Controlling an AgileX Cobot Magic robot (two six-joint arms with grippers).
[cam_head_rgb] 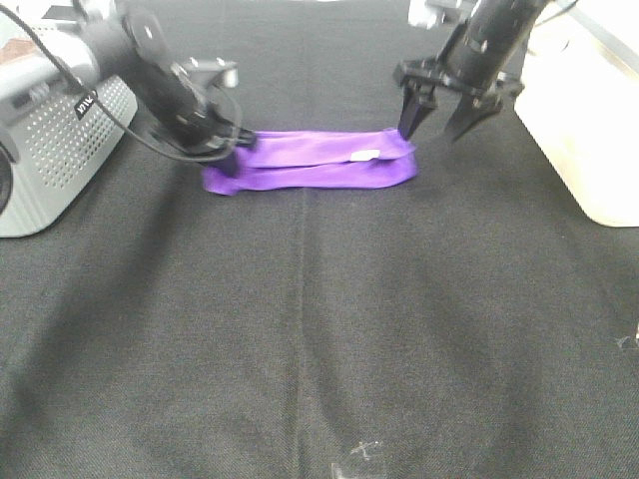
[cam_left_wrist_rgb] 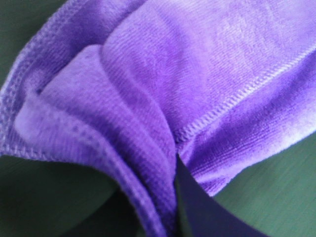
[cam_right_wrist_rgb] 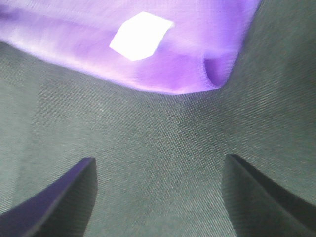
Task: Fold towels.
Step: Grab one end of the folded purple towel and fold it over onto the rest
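While the left gripper [cam_head_rgb: 233,158] pinches one towel [cam_head_rgb: 310,166] end, the right gripper [cam_head_rgb: 431,131] hangs, jaws apart, beside the other. With the crosswise fold seemingly pending, it should stay clear.

The towel [cam_head_rgb: 310,163] is soft, fuzzy purple cloth with a stitched hem; the table cover [cam_head_rgb: 319,339] is matt black woven fabric; at nine o'clock a grey box [cam_head_rgb: 45,160] looks like perforated matt plastic.

A black cloth-covered table [cam_head_rgb: 319,329] fills the frame. A folded purple towel [cam_head_rgb: 310,165] lies on it at upper centre. A grey perforated box [cam_head_rgb: 50,150] sits at the left edge and a pale box [cam_head_rgb: 584,130] at the upper right.
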